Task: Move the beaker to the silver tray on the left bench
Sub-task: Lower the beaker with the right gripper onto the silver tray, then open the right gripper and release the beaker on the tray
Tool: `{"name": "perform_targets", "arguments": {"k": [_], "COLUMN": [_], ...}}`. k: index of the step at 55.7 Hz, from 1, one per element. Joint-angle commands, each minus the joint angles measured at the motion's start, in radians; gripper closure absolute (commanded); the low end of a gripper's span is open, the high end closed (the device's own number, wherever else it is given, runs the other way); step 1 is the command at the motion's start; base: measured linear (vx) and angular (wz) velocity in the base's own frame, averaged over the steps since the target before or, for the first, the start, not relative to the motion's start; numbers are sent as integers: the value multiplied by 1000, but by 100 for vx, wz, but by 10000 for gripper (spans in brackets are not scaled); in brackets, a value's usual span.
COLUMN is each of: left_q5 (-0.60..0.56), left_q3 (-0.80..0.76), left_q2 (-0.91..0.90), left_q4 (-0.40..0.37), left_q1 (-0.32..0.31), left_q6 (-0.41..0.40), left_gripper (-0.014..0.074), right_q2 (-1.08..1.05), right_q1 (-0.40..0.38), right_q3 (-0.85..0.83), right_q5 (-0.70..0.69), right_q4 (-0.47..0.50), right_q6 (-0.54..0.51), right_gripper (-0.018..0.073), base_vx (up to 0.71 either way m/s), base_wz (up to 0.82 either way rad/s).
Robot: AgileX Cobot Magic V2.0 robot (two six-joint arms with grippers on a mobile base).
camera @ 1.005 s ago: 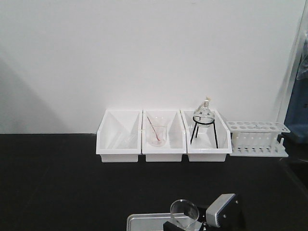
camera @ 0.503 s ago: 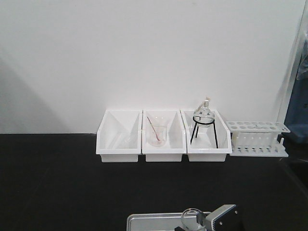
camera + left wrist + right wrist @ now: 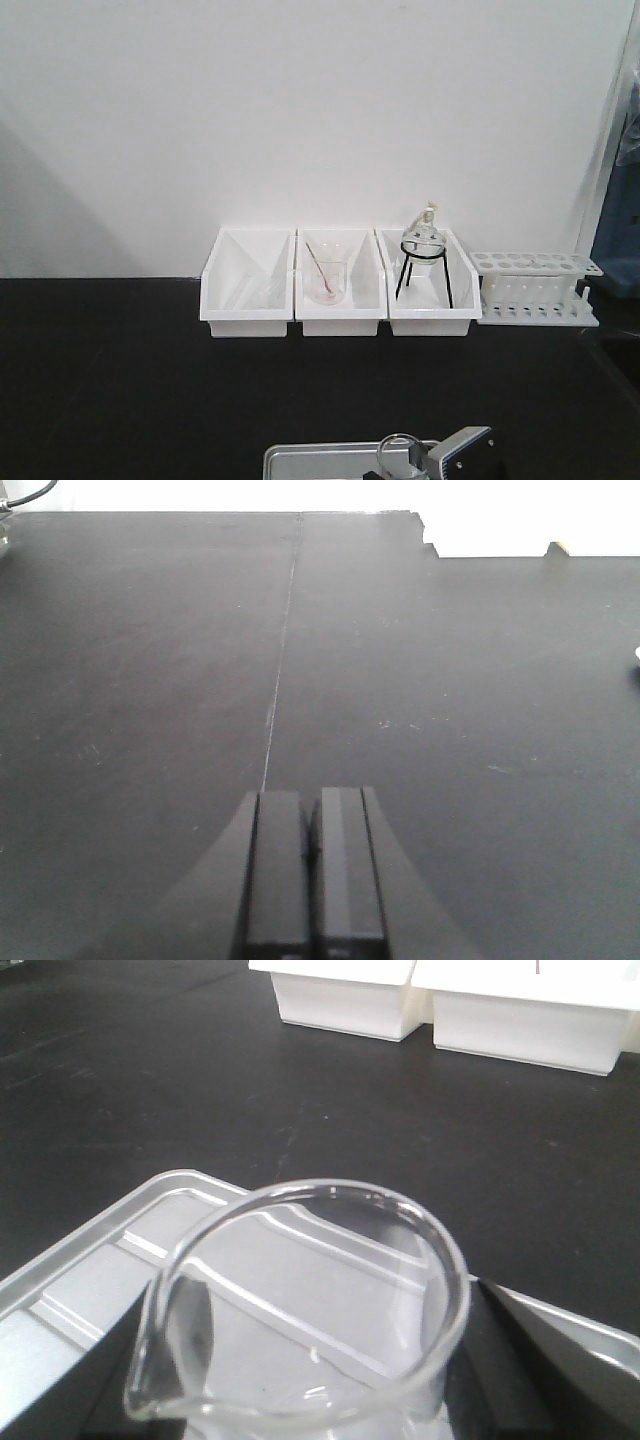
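Observation:
The clear glass beaker (image 3: pixel 300 1310) stands between the dark fingers (image 3: pixel 545 1360) of my right gripper (image 3: pixel 310 1380), which is shut on it. Its pour spout points to the lower left. It sits low over the silver tray (image 3: pixel 90 1270), and whether its base touches the tray is hidden. In the front view only the beaker's rim (image 3: pixel 400 441) shows, above the silver tray (image 3: pixel 310 460) at the near edge of the black left bench (image 3: pixel 120 380). My left gripper (image 3: pixel 311 802) hovers shut and empty over bare black worktop (image 3: pixel 420 680).
Three white bins (image 3: pixel 247 295) line the white wall. The middle bin holds a beaker with a rod (image 3: pixel 326 280), and the right bin holds a round-bottom flask on a black stand (image 3: pixel 422 245). A white test-tube rack (image 3: pixel 535 290) stands to their right.
Over the last second the right gripper has come down with the beaker and shifted slightly right over the tray. Nothing has moved in the last half second.

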Motion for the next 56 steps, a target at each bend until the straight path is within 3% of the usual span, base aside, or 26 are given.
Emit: {"name": "perform_targets", "arguments": {"k": [1, 10, 16, 35, 47, 56], "left_q5": [-77, -77, -77, -77, -77, -77], "left_q3": [28, 28, 28, 28, 28, 28], "left_q2": [-16, -16, -16, -16, -16, -16], "left_q4": [-7, -7, -7, -7, -7, -7], "left_q1": [-5, -5, -5, -5, -5, -5], "left_q6": [-6, -6, -6, -6, -6, -6], "left_gripper": [595, 595, 595, 595, 595, 595], "right_q2": [-44, -44, -44, -46, -199, -319], "right_q1": [-3, -3, -3, -3, -3, -3], "right_q3": [-20, -20, -20, -20, -20, -17], "right_q5": [-93, -93, -93, -139, -182, -159], "right_q4": [4, 4, 5, 5, 8, 6], "right_q6": [-11, -11, -11, -14, -59, -33], "right_gripper": [136, -1, -36, -34, -34, 63], "base_vx": [0, 0, 0, 0, 0, 0], "base_wz": [0, 0, 0, 0, 0, 0]}}
